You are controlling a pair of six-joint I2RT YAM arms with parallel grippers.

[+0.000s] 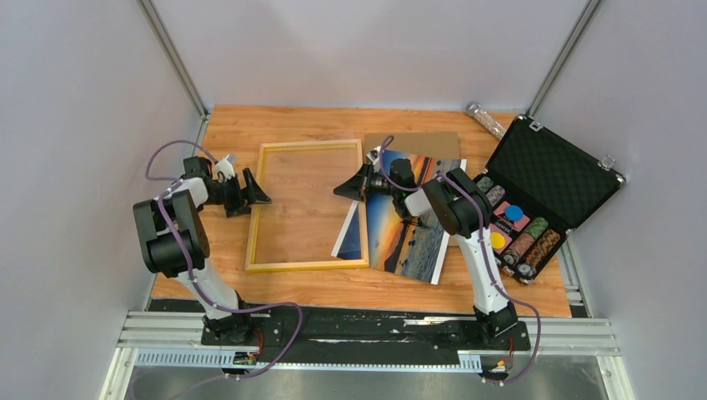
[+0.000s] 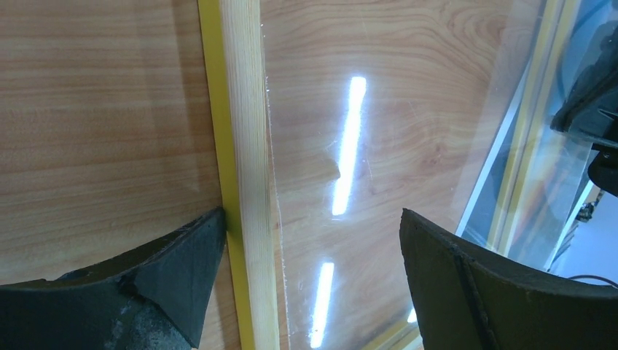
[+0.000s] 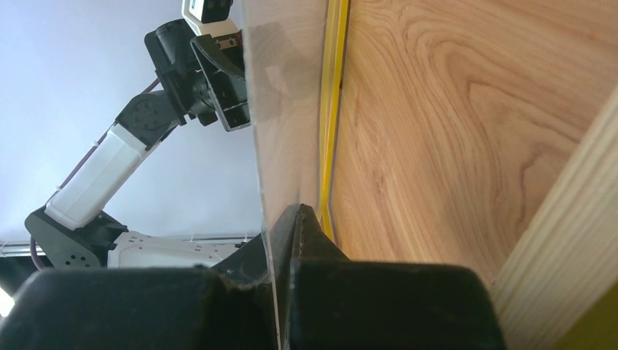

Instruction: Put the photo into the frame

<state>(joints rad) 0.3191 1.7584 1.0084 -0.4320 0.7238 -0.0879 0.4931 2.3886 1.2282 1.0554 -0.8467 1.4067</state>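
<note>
Frame (image 1: 307,265): thin yellow wooden rectangle, laid flat mid-counter (image 1: 250,125), wood grain seen through its opening; no print is housed in it yet. Photo (image 1: 408,242): glossy sunset print, laid face up just right of the frame, one corner reaching past the frame's right rail (over or under cannot be told), partly masked by the right arm (image 1: 460,208). It is judged to be kept close for a short transfer. Clear glazing pane (image 3: 286,109): pinched by its edge between the fully closed right jaws and shown edge-on in the right wrist view, presumably handled so the opening is readied for the print. Left jaws: spread wide, nothing gripped, set astride the frame's left rail (image 2: 244,146), likely to brace the frame against sliding. Brown backing board (image 1: 417,143): set aside beyond the photo. Open black case (image 1: 554,171) of poker chips (image 1: 523,242): far right, not concerned.
</note>
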